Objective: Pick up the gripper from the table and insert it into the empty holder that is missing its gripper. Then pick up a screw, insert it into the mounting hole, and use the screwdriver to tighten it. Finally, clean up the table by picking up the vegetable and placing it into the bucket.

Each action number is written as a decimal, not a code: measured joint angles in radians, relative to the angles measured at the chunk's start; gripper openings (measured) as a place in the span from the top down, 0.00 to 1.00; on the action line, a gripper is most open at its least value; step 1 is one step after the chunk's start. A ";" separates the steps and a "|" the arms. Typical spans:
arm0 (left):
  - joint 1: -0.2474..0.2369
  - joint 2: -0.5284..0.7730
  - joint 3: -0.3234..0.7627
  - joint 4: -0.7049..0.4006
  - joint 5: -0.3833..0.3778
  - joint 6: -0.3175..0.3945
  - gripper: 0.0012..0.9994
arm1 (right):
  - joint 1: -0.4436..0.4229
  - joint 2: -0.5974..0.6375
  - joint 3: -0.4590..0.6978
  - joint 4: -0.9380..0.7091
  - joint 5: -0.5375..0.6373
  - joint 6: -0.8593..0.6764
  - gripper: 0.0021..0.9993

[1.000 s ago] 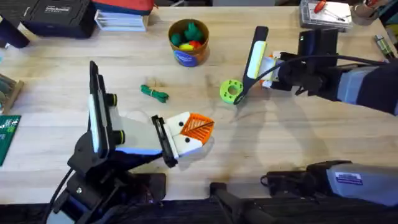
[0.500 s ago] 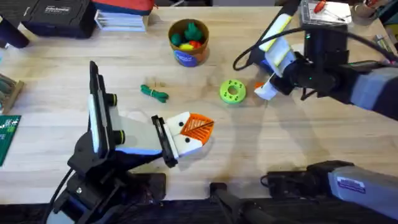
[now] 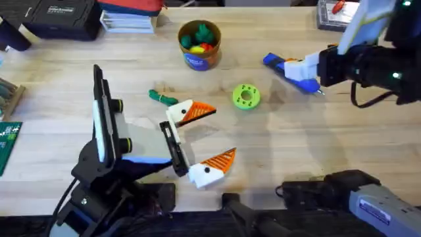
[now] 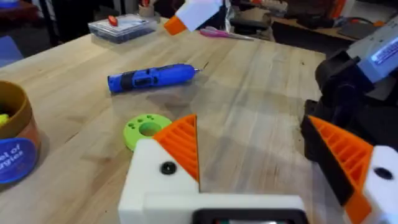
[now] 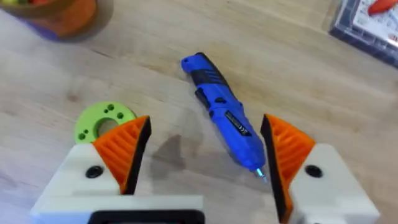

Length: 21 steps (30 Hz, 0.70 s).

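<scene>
The blue screwdriver [image 3: 277,63] lies flat on the table right of the bucket [image 3: 199,45], its bit toward the right arm. My right gripper [image 3: 334,45] hovers over it, open; the screwdriver [image 5: 227,121] rests on the wood between the spread orange pads [image 5: 124,149], held by nothing. My left gripper [image 3: 204,139] stands open at the table's middle, nothing between its white fingers [image 4: 165,171], each with a dark screw head. The green vegetable [image 3: 161,97] lies just beyond the left gripper's far finger.
A lime-green disc with holes [image 3: 246,96] sits between the two grippers. The bucket holds green, red and yellow toy produce. A clear parts box [image 3: 339,13] and dark cases [image 3: 59,16] line the far edge. A green circuit board [image 3: 8,141] lies at the left.
The right gripper swung right with the screwdriver, laid it on the table and opened. The left gripper, shut before, has opened wide; its arm stayed in place.
</scene>
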 joint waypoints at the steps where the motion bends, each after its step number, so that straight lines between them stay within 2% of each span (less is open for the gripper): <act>1: 0.000 0.000 -0.002 0.015 -0.004 0.000 0.01 | 0.000 -0.013 0.000 -0.006 0.000 0.030 0.01; 5: 0.000 -0.002 0.006 0.075 -0.062 -0.015 0.01 | 0.000 -0.037 0.000 -0.026 -0.003 0.143 0.01; 8: 0.000 0.007 0.062 -0.027 -0.152 -0.037 0.01 | 0.000 -0.038 0.000 -0.035 -0.003 0.209 0.01; 11: 0.000 0.071 0.193 -0.187 -0.258 -0.051 0.01 | 0.000 -0.038 0.000 -0.035 -0.003 0.246 0.01; 17: 0.000 0.401 0.563 -0.540 -0.490 -0.071 0.01 | 0.000 -0.038 0.000 -0.035 -0.003 0.276 0.01; 21: 0.002 0.666 0.770 -0.707 -0.593 -0.087 0.01 | 0.000 -0.038 0.000 -0.035 -0.003 0.280 0.01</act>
